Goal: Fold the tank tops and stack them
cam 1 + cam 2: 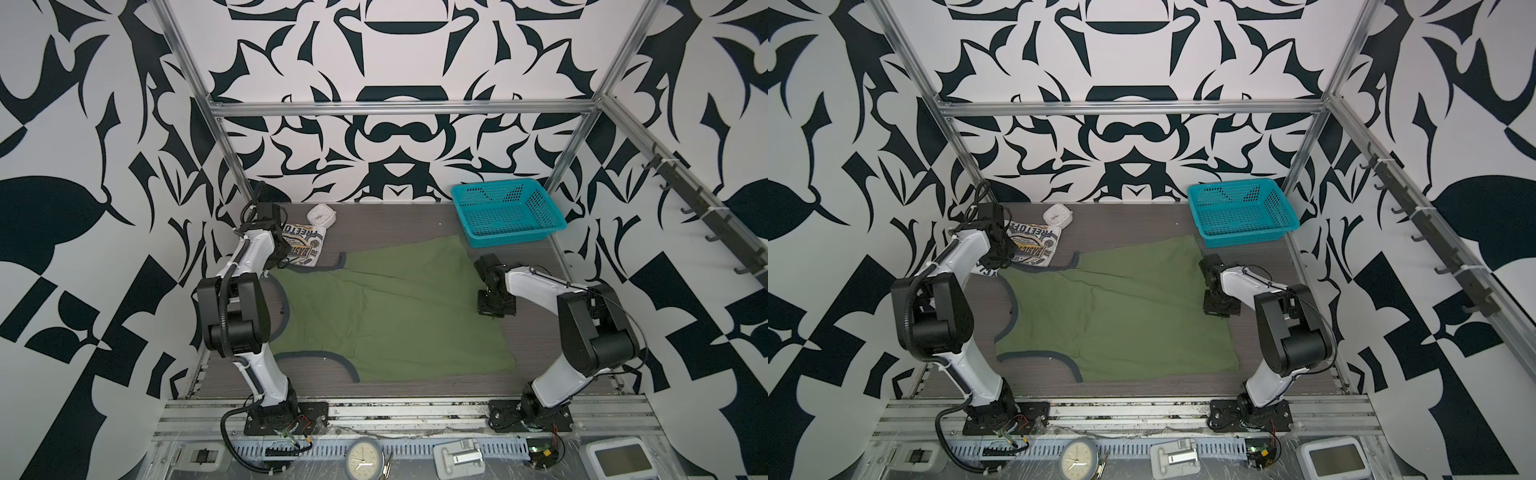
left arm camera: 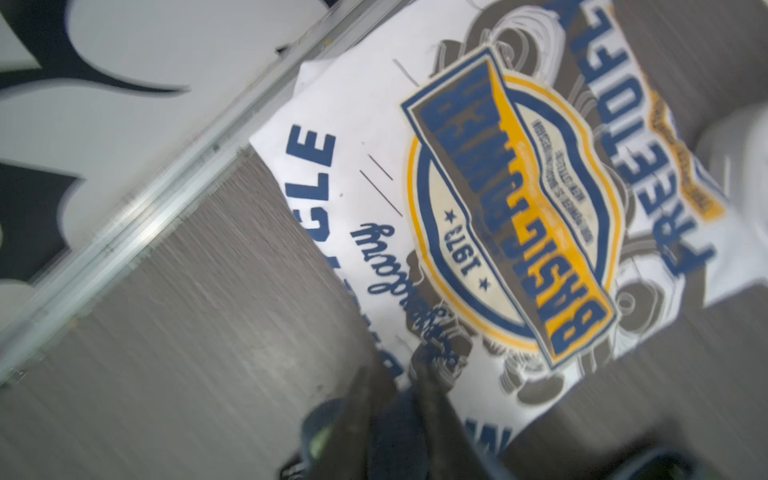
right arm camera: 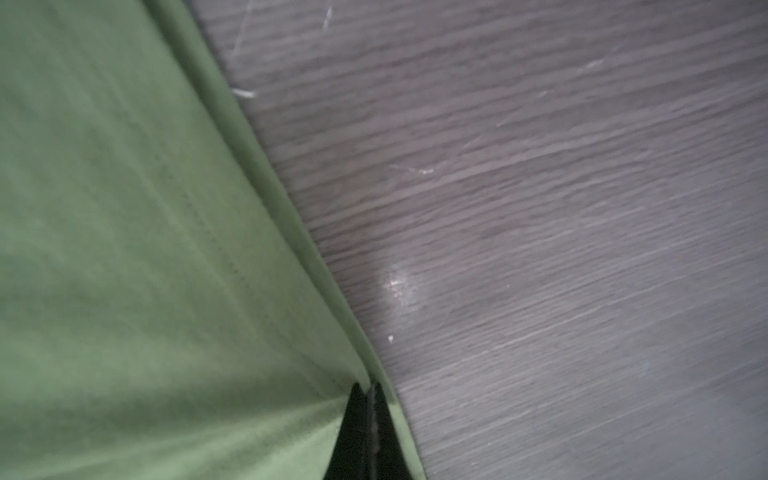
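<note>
The olive green tank top [image 1: 386,307] [image 1: 1117,307] lies spread flat across the middle of the table, its dark-trimmed straps toward the left. The white tank top [image 1: 303,245] [image 1: 1030,245] lies folded at the back left with its blue-yellow emblem [image 2: 511,216] facing up. My left gripper [image 1: 282,259] [image 2: 395,382] hovers at the white top's near edge, where it meets the green top's strap. Its blurred fingers stand a little apart, with dark blue cloth showing in the gap. My right gripper [image 1: 492,309] [image 3: 368,386] is shut on the green top's right hem [image 3: 291,232], and creases fan out from the fingertips.
A teal mesh basket [image 1: 507,212] [image 1: 1241,210] stands at the back right corner. A small white square clock [image 1: 320,216] [image 1: 1057,216] sits just behind the white top. A metal frame rail [image 2: 166,166] runs along the table's left edge, close to the left gripper.
</note>
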